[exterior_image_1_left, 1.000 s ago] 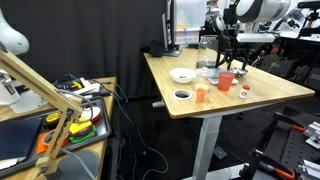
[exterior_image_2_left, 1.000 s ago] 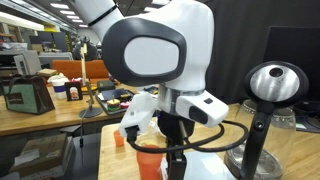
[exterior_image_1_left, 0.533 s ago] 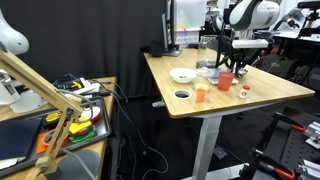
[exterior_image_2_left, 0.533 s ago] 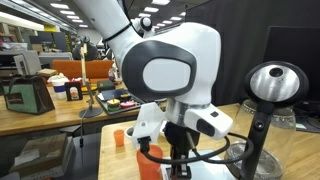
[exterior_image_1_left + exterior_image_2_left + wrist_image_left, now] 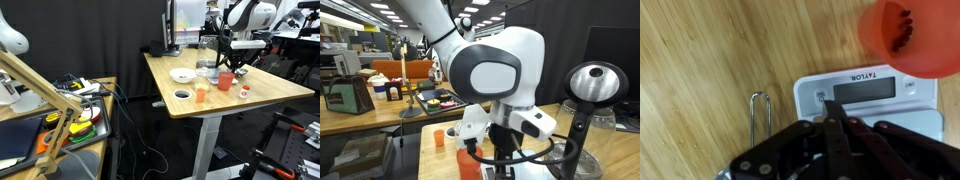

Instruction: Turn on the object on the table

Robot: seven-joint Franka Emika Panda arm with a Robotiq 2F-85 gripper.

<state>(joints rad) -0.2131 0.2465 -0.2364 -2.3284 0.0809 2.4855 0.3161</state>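
Gripper (image 5: 831, 100): fingers brought together, held over white scale (image 5: 880, 92) (red cup (image 5: 915, 35) just beside). Kettle (image 5: 207, 52) is placed near the far edge of the table (image 5: 275, 92).

Counted on the table (image 5: 283, 92) in an exterior view:
- 1 glass kettle (image 5: 206, 55)
- 1 white bowl (image 5: 181, 74)
- 1 red cup (image 5: 226, 81)
- 1 smaller orange cup (image 5: 200, 95)
- 1 small white-rimmed cable hole

In the wrist view, 1 white Taylor scale (image 5: 868, 95) and 1 wire loop (image 5: 760, 115) are counted.
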